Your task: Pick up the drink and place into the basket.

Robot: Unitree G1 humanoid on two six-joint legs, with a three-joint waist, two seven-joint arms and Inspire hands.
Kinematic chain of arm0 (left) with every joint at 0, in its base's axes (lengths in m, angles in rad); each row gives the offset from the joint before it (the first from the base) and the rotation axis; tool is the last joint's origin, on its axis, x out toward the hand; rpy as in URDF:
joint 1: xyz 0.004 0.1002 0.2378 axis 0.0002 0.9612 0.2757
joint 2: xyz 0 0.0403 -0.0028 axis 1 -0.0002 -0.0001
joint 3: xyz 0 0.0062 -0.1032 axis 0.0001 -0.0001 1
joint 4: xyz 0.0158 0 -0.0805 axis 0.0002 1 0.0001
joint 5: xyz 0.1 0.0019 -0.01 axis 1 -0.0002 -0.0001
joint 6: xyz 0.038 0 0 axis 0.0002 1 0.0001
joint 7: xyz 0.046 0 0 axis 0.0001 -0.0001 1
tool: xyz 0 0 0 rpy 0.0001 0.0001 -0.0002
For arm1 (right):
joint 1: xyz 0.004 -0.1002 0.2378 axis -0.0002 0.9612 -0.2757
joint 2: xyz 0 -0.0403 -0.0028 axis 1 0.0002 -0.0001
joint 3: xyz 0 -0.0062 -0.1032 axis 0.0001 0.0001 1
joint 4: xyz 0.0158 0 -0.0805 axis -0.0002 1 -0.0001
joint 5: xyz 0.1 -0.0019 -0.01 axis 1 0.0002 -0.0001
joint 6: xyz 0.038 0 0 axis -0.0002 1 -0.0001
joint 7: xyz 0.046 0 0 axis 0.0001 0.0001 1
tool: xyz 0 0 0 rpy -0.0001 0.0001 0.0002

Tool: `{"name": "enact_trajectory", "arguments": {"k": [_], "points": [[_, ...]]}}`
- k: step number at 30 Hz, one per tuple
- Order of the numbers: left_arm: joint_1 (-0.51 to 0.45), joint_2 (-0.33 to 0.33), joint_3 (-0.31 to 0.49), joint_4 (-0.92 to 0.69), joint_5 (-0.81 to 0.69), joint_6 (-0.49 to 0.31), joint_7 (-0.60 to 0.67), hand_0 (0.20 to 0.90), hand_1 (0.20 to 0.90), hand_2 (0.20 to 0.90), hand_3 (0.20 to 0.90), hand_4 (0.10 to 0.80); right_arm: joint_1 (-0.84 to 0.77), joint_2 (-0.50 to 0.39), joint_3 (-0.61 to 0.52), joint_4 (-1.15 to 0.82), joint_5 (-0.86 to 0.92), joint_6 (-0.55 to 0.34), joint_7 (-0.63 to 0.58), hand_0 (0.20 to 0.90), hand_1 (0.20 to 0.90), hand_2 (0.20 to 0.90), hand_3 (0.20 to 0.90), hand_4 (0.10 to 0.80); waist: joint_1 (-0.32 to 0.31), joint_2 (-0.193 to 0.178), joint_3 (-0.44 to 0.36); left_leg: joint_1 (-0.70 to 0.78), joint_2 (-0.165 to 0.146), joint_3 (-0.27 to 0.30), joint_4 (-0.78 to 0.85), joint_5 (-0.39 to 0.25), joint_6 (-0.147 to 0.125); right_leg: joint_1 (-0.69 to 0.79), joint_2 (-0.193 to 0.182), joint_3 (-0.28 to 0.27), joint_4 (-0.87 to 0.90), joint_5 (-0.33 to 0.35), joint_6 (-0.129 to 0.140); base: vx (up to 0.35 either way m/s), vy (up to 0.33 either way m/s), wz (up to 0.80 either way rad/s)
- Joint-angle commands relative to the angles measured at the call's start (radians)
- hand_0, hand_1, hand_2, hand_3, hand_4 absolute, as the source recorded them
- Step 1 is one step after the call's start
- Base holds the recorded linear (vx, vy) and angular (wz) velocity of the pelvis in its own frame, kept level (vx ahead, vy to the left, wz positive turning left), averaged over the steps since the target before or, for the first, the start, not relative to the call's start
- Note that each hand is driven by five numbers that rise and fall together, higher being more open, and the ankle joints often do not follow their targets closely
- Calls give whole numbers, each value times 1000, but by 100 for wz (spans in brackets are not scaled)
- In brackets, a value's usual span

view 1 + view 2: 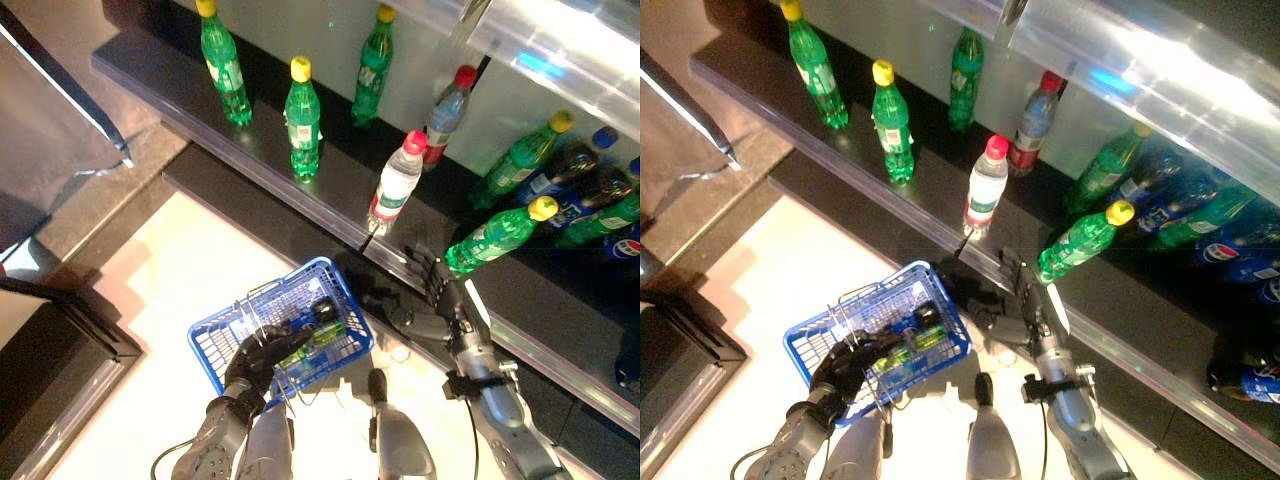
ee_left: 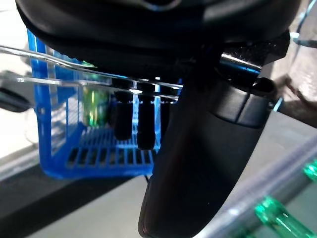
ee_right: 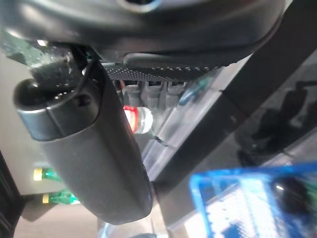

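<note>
My left hand [image 1: 258, 362] is shut on the wire handles [image 2: 99, 74] of a blue basket [image 1: 258, 294] that hangs in front of the shelf. In the basket lies a green drink bottle [image 1: 322, 333] with a dark cap. My right hand [image 1: 432, 285] is open with straight fingers at the dark shelf's front edge, empty. It is just below a tilted green bottle with a yellow cap [image 1: 495, 238]. A clear bottle with a red cap [image 1: 398, 185] stands upright to its left, and shows past the fingers in the right wrist view [image 3: 136, 116].
More bottles stand along the dark shelf [image 1: 200, 110]: green ones with yellow caps [image 1: 302, 120], another red-capped one [image 1: 447, 108], and dark blue-labelled ones [image 1: 580, 185] at the right. A clear shelf lip [image 1: 560, 40] overhangs above. A grey cabinet [image 1: 50, 120] is at the left.
</note>
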Motion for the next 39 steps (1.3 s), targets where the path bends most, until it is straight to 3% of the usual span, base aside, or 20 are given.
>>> {"name": "enact_trajectory", "arguments": {"k": [1,11,33,39], "points": [[-22,49,90,-279,35,-204,-44,300,300,300,200,100,-59,3,-39,-129,29,-127,-34,900,900,900,900,800,45,-4,-58,-63,42,2,57,5,22,-22,-28,-39,46,24,-14,-44,-53,-6],[-31,48,53,-291,55,-213,-34,300,300,300,200,100,-116,37,-65,-187,-19,-198,-272,900,900,900,900,800,70,-8,-34,-91,38,-15,38,15,18,25,-23,-40,-49,51,-18,-3,-52,4],[-188,22,-17,-232,83,-195,22,300,300,300,200,100,-560,162,-81,-71,-36,-66,-626,900,900,900,900,800,136,29,59,-187,9,-60,31,39,23,-52,-29,-76,-43,66,-43,4,-10,4],[-197,11,-25,-228,86,-208,25,300,300,300,200,100,-604,175,-84,-37,-32,-58,-619,900,900,900,900,800,138,44,59,-220,3,-62,23,45,29,-101,-32,-77,-33,71,-45,0,0,0]]}}
